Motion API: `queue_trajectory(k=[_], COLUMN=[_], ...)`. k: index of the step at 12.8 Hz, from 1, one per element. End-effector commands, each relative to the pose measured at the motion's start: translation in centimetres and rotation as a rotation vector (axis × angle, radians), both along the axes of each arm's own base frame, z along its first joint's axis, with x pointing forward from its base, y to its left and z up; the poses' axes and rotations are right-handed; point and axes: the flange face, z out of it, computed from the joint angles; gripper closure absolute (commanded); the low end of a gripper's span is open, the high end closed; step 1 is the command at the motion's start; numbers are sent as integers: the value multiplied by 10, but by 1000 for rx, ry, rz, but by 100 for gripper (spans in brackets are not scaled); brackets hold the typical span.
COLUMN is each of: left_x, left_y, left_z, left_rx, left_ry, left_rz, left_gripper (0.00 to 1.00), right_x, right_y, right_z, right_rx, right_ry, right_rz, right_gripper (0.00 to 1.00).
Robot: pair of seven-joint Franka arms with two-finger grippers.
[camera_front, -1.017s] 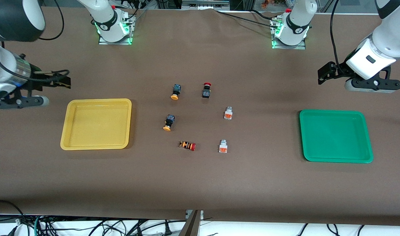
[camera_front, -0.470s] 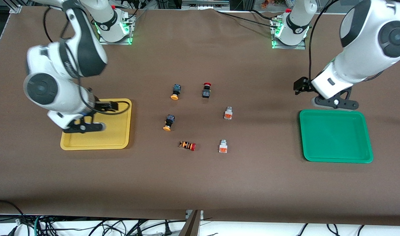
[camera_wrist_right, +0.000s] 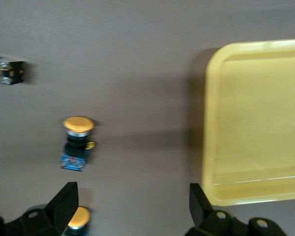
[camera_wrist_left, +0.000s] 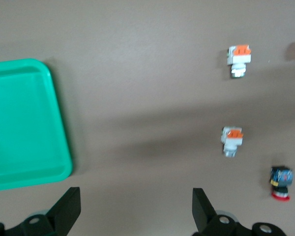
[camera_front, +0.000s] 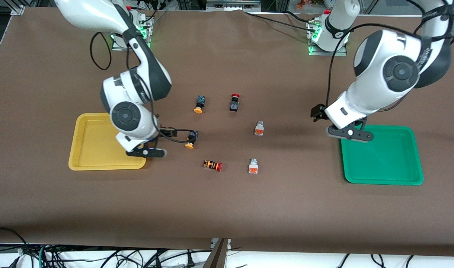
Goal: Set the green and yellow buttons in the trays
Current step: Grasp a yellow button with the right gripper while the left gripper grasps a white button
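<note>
Nearest the front camera lie a white-bodied button (camera_front: 253, 166) and the orange-striped red-capped button (camera_front: 213, 165); farther off are a yellow-capped button (camera_front: 191, 139), a 2nd white-bodied button (camera_front: 259, 128), then another yellow-capped button (camera_front: 199, 104) and the black red-capped button (camera_front: 234, 102). All 6 task buttons are still on the table; the yellow tray (camera_front: 86, 160) and green tray (camera_front: 383, 181) are empty. In the last second both arms swung inward: the right gripper (camera_front: 145, 152) now hangs over the yellow tray's inner edge, the left gripper (camera_front: 349, 134) over the green tray's corner, both with fingers spread and empty, so picking looks about to begin.
</note>
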Motion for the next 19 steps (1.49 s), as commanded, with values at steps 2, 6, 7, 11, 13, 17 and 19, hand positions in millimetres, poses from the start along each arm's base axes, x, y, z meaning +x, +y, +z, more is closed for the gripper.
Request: queue_trajectory(k=[2,6,7,11,13,17,19], left_x=[6,-3,-10,-31,-34,-51,-66], left_y=[-42,-82,-89,-112,-119,-147,-167], left_z=[-27,-75,-93,-157,-177,-222,-242], left_rx=[-37,-67,-80,-105,-111,-117,-112], left_ry=[-27,-56,-68,-92,-89,-80,-61], left_rz=[118,190,188,156,149,155,161], left_gripper=[0,0,0,0,0,0,0], right_x=[-3,-15,-18,-32,-34,-38,-35], right_y=[38,66,70,75,74,70,67], right_z=[-37,-84,-94,-126,-132,-137,-135], right_rx=[36,23,41,39,34,28,36], right_ry=[-29,-37,-23,1,7,21,20], right_rz=[-109,-198,-221,-224,-215,-198,-165], right_gripper=[0,0,0,1,8,89,100])
